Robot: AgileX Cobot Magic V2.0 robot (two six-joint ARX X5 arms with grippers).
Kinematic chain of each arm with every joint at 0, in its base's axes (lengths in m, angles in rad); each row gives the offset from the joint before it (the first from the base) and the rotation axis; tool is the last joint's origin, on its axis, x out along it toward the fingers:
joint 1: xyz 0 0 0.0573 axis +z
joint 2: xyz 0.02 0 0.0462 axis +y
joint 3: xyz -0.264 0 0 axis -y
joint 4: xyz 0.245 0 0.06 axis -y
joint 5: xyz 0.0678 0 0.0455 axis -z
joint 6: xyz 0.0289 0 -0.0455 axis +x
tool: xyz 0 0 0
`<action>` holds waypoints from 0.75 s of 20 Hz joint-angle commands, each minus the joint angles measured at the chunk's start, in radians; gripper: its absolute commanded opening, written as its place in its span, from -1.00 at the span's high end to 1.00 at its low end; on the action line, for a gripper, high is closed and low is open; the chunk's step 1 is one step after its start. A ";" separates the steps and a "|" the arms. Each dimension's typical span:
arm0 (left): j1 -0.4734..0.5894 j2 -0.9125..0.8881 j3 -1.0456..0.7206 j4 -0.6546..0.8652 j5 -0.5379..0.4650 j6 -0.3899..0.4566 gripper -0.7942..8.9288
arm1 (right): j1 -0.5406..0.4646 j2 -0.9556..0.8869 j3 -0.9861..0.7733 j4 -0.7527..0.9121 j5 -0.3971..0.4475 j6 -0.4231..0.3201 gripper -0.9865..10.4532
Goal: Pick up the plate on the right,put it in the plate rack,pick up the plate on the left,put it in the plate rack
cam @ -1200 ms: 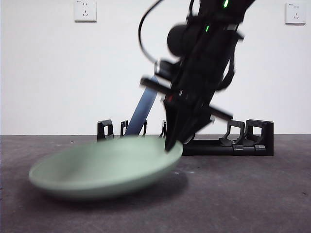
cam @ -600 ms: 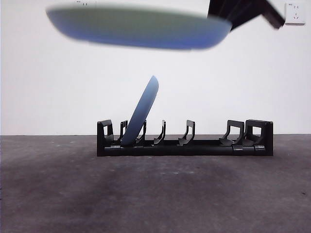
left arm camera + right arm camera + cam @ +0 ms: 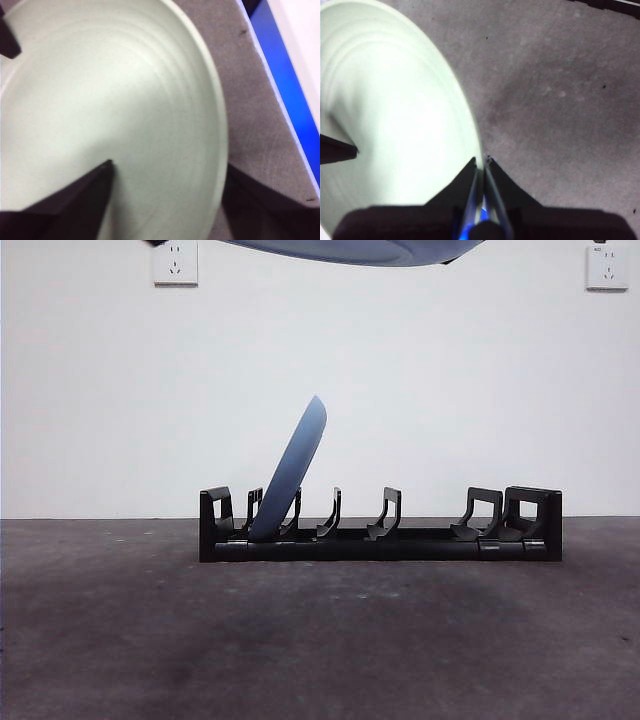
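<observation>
A pale green plate [image 3: 115, 100] hangs high above the table. In the front view only its shaded underside [image 3: 350, 250] shows, at the top edge. My right gripper [image 3: 481, 161] is shut on the rim of this plate [image 3: 395, 125], with its jaws almost touching. On the opposite side, my left gripper [image 3: 169, 167] is open. One of its jaws lies over the plate's inside and the other outside the rim. A blue plate [image 3: 295, 470] leans in a slot near the left end of the black plate rack [image 3: 420, 540].
The rack stands on the dark grey table [image 3: 320, 640] before a white wall with two sockets [image 3: 175, 260]. A blue strip [image 3: 285, 75] runs along the table's edge in the left wrist view.
The green plate was lifted off the table in front of the rack and has climbed to the picture's top edge. The arm holding it has risen almost out of view.
</observation>
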 commanded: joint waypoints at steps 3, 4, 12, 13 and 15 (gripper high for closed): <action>-0.005 0.001 -0.004 0.000 0.011 -0.008 0.61 | 0.003 -0.004 -0.005 0.004 -0.010 0.012 0.86; -0.005 0.001 -0.004 0.000 0.019 -0.018 0.62 | 0.003 -0.004 -0.005 0.004 -0.005 0.013 0.86; -0.008 0.001 -0.004 -0.010 0.058 -0.042 0.85 | -0.003 -0.004 -0.005 -0.014 0.049 0.012 0.86; -0.010 0.001 -0.004 -0.010 0.058 -0.042 0.85 | -0.003 -0.004 -0.005 -0.014 0.050 0.012 0.86; -0.014 0.001 -0.004 -0.010 0.058 -0.042 0.85 | -0.003 -0.004 -0.005 -0.013 0.050 0.012 0.85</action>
